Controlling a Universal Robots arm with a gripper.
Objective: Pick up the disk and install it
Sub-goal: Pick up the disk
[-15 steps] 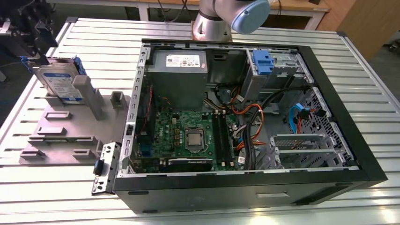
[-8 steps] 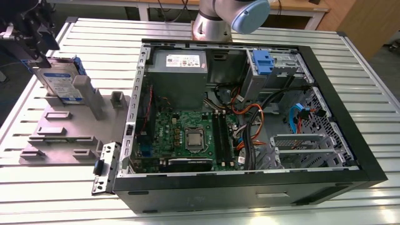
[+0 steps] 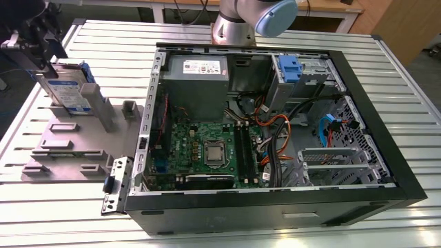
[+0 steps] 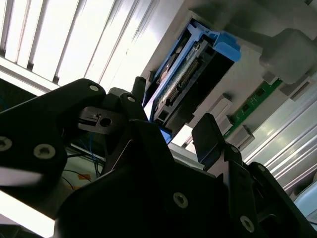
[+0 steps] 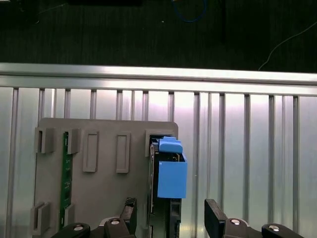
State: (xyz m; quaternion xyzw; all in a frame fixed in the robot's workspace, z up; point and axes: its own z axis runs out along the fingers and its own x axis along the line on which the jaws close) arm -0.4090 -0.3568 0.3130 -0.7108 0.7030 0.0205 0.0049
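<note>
Your gripper is spread open and holds nothing. In the first wrist view one black finger sits on each side of the flat silver-grey metal hard drive in its blue plastic carrier frame, with a gap showing on both sides, so nothing is touching.

The disk stands on edge in a slot of the grey plastic holder plate. That plate lies on the slatted aluminium table, on the exterior view's left, beside the open black computer case and outside it. From that view the gripper hangs just over the disk's top end. How far the fingers overlap the drive, you can't tell from here.

As for how it handles, expect a stiff, dense block, heavy for its size, with smooth metal faces that could slip under a light pinch. It likely won't forgive a knock either. In the second wrist view the disk shows a connector edge and what looks like a circuit board between the fingers. The blue frame and its tab look like thin plastic that would flex, so the better hold, by my read, is square across the two broad faces of the metal body, below that blue tab.
</note>
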